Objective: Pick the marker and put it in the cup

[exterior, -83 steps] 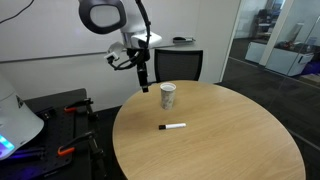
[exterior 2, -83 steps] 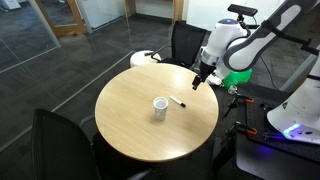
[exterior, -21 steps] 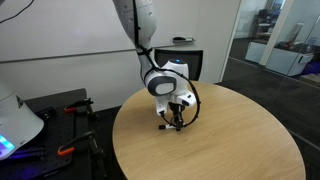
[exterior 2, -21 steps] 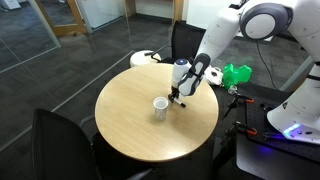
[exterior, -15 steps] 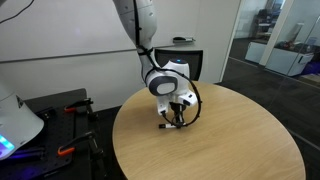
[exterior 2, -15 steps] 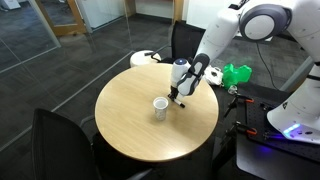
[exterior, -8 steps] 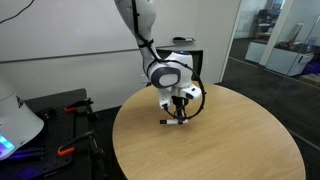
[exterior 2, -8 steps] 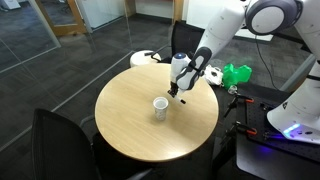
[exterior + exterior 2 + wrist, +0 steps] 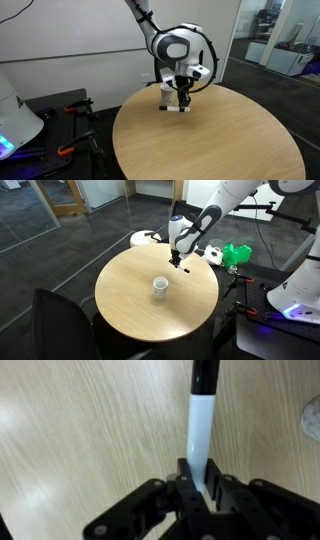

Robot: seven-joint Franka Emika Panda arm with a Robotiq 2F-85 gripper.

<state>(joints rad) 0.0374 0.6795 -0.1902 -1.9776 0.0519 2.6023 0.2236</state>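
Observation:
My gripper (image 9: 200, 486) is shut on the marker (image 9: 201, 430) and holds its white barrel, with the black end pointing away from me in the wrist view. In both exterior views the gripper (image 9: 183, 102) (image 9: 176, 258) hangs above the round wooden table (image 9: 125, 305) with the marker (image 9: 181, 266) lifted off the top. The whitish cup (image 9: 159, 285) stands upright on the table, a short way from the gripper. From the wrist only an edge of the cup (image 9: 312, 415) shows at the right. The gripper partly hides the cup (image 9: 165, 94) in an exterior view.
A black chair (image 9: 185, 220) stands at the table's far side, and another chair (image 9: 55, 320) at the near side. A green object (image 9: 236, 254) and a white item (image 9: 146, 238) lie just beyond the table's rim.
The arm has risen from the tabletop and carried the marker up with it. The gripper has closed on the marker. The cup has not moved.

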